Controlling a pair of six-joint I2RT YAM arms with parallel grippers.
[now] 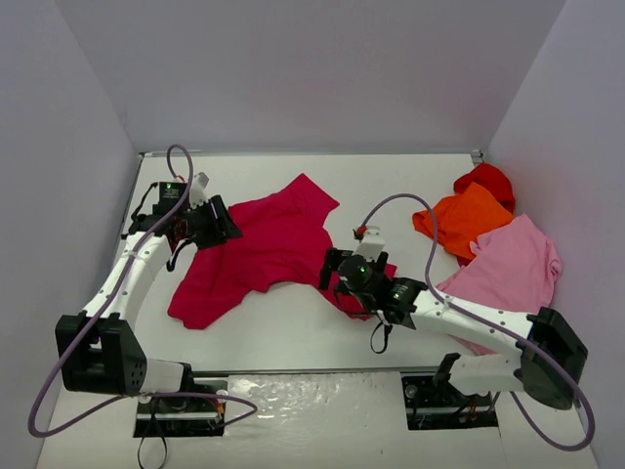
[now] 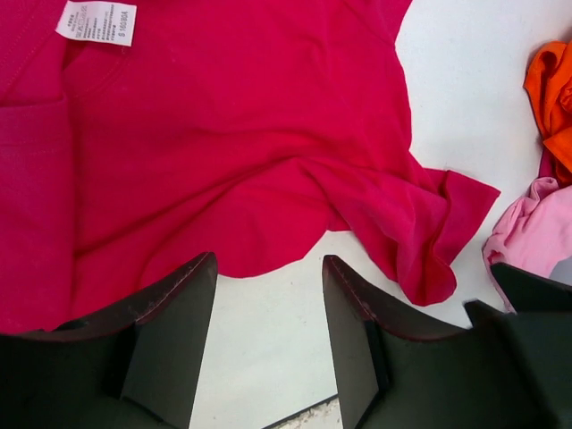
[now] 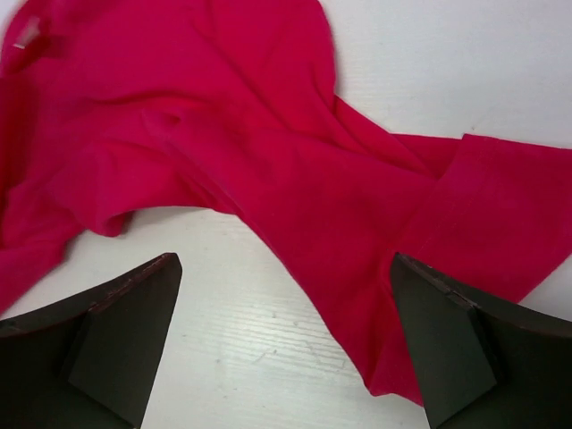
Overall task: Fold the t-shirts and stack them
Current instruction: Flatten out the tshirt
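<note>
Flattening the crumpled crimson t-shirt (image 1: 264,244) at the centre of the table (image 1: 293,327) seems the step: left gripper (image 1: 223,223) at its 9 o'clock, right gripper (image 1: 337,269) at its 4 o'clock, both agape and empty, must next pinch cloth; other t-shirts (image 1: 513,264) heaped at 2 o'clock.

Bare table (image 1: 283,332) runs open along the front edge. The crimson shirt (image 1: 264,244) sprawls mid-table, and a pile of shirts (image 1: 474,220) crowds the far-right corner.

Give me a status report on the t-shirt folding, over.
Open and empty: left gripper, right gripper. The crimson t-shirt crumpled, unfolded. Heaped far right, not blocking: pink t-shirt, orange t-shirt, red t-shirt.
</note>
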